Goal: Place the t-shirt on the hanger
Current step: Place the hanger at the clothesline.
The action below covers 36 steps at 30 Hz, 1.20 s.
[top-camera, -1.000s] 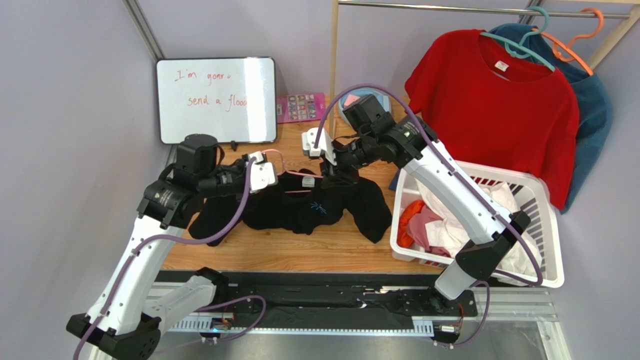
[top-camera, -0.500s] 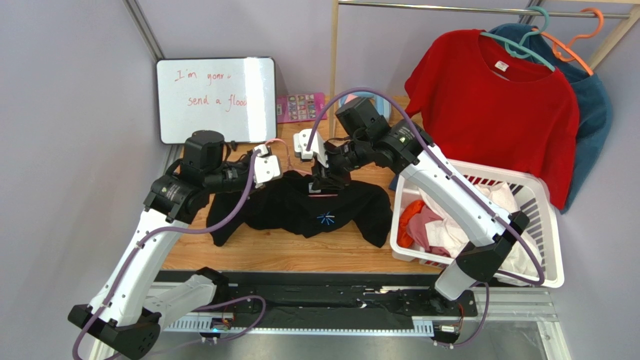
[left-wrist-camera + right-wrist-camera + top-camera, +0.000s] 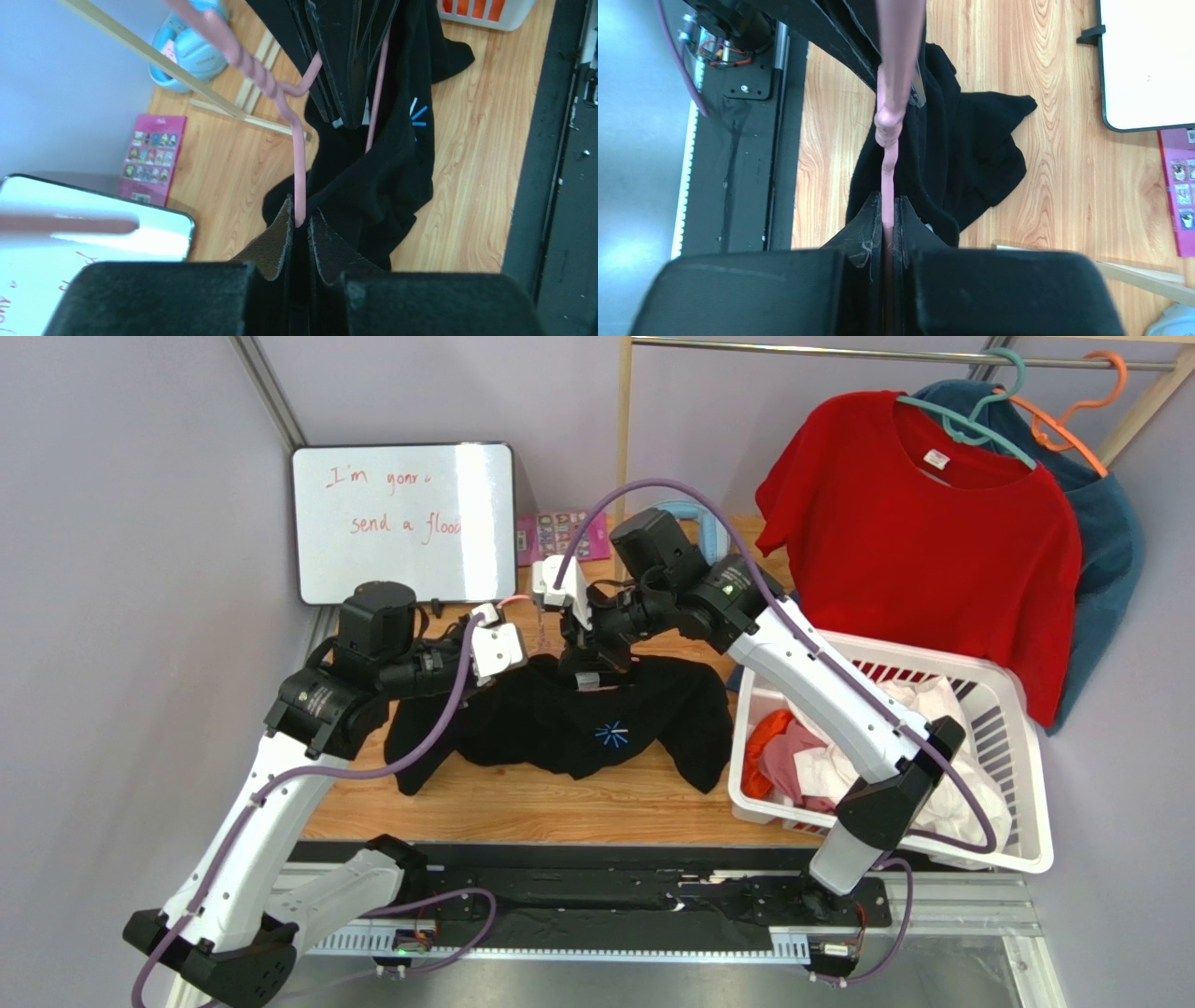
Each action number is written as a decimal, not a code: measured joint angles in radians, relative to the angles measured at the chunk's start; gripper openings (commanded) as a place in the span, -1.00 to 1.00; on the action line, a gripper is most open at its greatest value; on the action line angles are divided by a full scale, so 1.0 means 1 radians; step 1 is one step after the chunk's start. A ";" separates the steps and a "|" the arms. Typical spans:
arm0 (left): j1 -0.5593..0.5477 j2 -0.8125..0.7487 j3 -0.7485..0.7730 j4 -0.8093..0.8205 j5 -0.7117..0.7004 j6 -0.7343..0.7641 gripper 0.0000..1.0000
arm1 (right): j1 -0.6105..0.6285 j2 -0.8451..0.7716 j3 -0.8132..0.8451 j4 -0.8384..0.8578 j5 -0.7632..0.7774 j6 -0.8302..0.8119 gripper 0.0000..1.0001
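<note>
Black t-shirt (image 3: 561,728), blue chest mark showing, draped over thin pink wire hanger (image 3: 300,175).

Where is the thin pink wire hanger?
Top view: the hanger is mid-table, held by the left gripper and right gripper above the black t-shirt, left of the white basket.

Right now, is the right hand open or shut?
The right hand is shut: its fingers pinch the pink hanger wire, no gap showing.

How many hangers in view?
3. One pink hanger, held by the left gripper and right gripper over the black t-shirt. One teal hanger on the rail, carrying the red t-shirt. One orange hanger behind it, with the teal-blue shirt. The basket could hide more.
</note>
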State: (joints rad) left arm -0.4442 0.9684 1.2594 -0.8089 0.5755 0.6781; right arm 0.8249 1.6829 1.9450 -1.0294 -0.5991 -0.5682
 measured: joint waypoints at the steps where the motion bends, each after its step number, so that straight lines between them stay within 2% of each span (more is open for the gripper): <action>1: 0.000 -0.005 -0.002 0.008 0.003 0.000 -0.65 | -0.007 -0.010 -0.012 0.010 -0.013 0.003 -1.00; 8: 0.165 -0.077 -0.029 0.002 0.028 0.002 -0.65 | -0.109 -0.132 -0.088 0.029 -0.056 0.006 -1.00; 11: 0.211 -0.079 -0.027 0.005 0.085 0.019 -0.51 | -0.119 -0.154 -0.088 0.028 -0.065 0.003 -1.00; 15: 0.251 -0.079 -0.020 -0.039 0.093 0.043 0.10 | -0.116 -0.155 -0.088 0.014 -0.063 0.003 -1.00; 16: 0.258 -0.079 -0.016 -0.051 0.092 0.045 0.18 | -0.120 -0.157 -0.087 0.007 -0.055 0.008 -1.00; 18: 0.265 -0.076 0.008 -0.071 0.093 0.037 0.56 | -0.122 -0.158 -0.074 -0.008 -0.028 0.027 -1.00; 20: 0.266 -0.070 0.056 -0.072 0.099 0.009 0.71 | -0.124 -0.158 -0.042 -0.017 0.030 0.060 -1.00; 24: 0.266 -0.067 0.143 -0.039 0.114 -0.054 0.87 | -0.126 -0.165 0.056 -0.027 0.178 0.138 -1.00; 31: 0.266 -0.056 0.174 0.030 0.150 -0.142 0.93 | -0.142 -0.272 0.051 -0.039 0.485 0.275 -1.00; 36: 0.266 -0.034 0.162 0.060 0.165 -0.169 0.94 | -0.203 -0.298 0.051 -0.074 0.639 0.373 -1.00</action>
State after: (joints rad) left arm -0.1787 0.9340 1.4212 -0.7486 0.7406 0.5091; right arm 0.6224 1.3846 1.9957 -1.1034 0.0402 -0.1947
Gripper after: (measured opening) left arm 0.967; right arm 0.011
